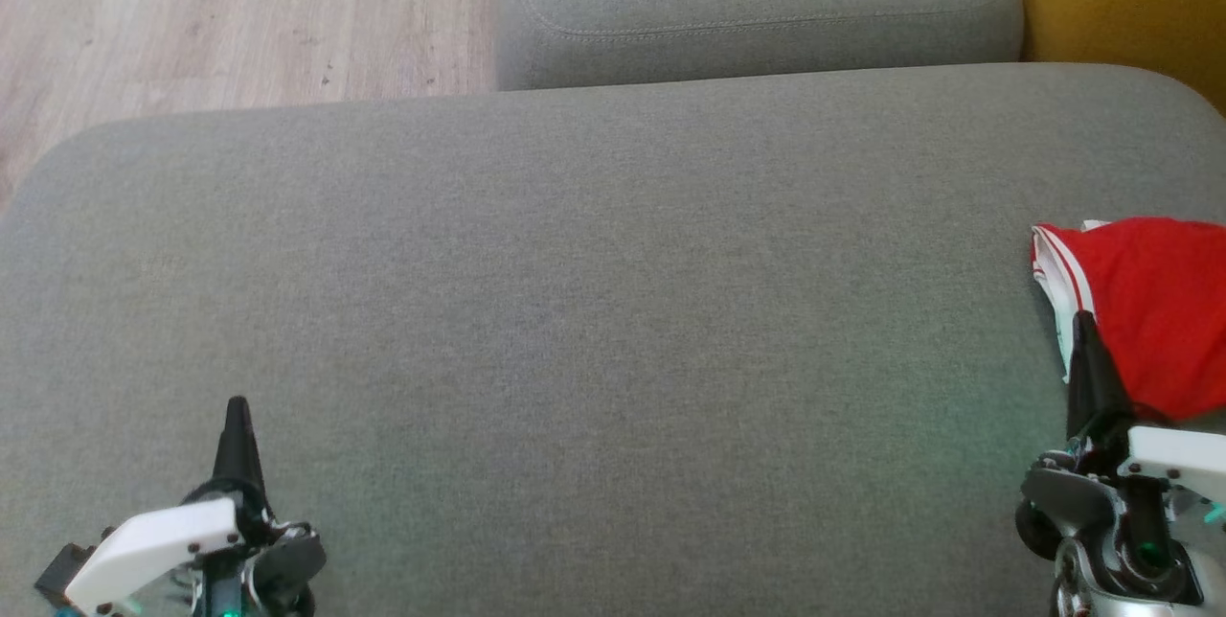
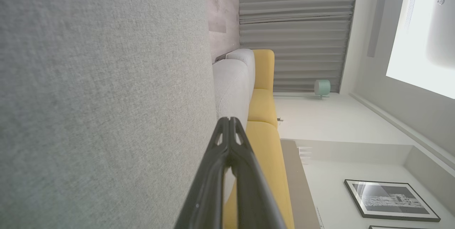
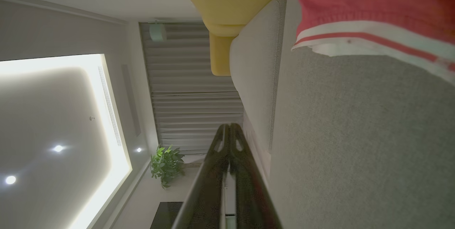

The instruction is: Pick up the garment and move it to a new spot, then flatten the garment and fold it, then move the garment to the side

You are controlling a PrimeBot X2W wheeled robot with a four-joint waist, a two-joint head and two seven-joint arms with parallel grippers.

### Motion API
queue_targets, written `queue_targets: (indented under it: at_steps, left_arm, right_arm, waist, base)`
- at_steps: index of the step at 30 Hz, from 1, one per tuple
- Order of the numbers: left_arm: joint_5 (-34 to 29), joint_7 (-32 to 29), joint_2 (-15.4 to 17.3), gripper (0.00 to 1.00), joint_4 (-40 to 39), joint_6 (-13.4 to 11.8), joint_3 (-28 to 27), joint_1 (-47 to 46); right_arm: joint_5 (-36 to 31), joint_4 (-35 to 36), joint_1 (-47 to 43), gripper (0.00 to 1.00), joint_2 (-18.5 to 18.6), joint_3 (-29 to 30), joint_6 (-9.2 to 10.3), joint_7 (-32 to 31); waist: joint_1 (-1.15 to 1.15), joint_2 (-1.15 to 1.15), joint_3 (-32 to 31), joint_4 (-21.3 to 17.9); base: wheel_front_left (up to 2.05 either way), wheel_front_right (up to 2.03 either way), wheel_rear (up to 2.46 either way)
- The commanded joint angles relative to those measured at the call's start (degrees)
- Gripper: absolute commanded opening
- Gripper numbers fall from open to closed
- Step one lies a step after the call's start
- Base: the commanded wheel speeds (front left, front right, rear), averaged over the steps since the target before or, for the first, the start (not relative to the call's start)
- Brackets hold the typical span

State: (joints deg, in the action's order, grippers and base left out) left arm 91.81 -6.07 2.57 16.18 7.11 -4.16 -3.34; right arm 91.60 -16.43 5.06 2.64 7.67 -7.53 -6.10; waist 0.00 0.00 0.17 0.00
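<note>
Fingers pressed together and empty at the right gripper [image 1: 1084, 334], tips pointing forward just beside the near-left edge of the red garment [image 1: 1154, 310]; touching or not, cannot tell. Same closed, empty state at the left gripper [image 1: 237, 411], well apart over bare grey sofa cushion [image 1: 613, 310]. Garment at the cushion's far right, partly cut off. Probably light, limp, prone to sagging and bunching; best pinched at the white-striped hem. Both arms low, fingers level along the cushion.
</note>
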Motion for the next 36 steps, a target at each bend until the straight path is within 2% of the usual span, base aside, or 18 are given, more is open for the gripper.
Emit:
queue_targets:
  at_steps: [1, 36]
  left_arm:
    - [0.4, -0.4, 0.3, 0.0, -2.1, 0.4, -2.4, -2.9]
    - [0.4, -0.4, 0.3, 0.0, -2.1, 0.4, -2.4, -2.9]
  right_arm:
    - [0.6, 2.4, 1.1, 0.0, 0.2, -1.2, 0.04, -0.4]
    - [0.6, 2.4, 1.1, 0.0, 0.2, -1.2, 0.04, -0.4]
  waist:
    - [0.0, 0.0, 0.0, 0.0]
    - [0.0, 0.0, 0.0, 0.0]
  base:
    - [0.0, 0.0, 0.0]
    - [0.0, 0.0, 0.0]
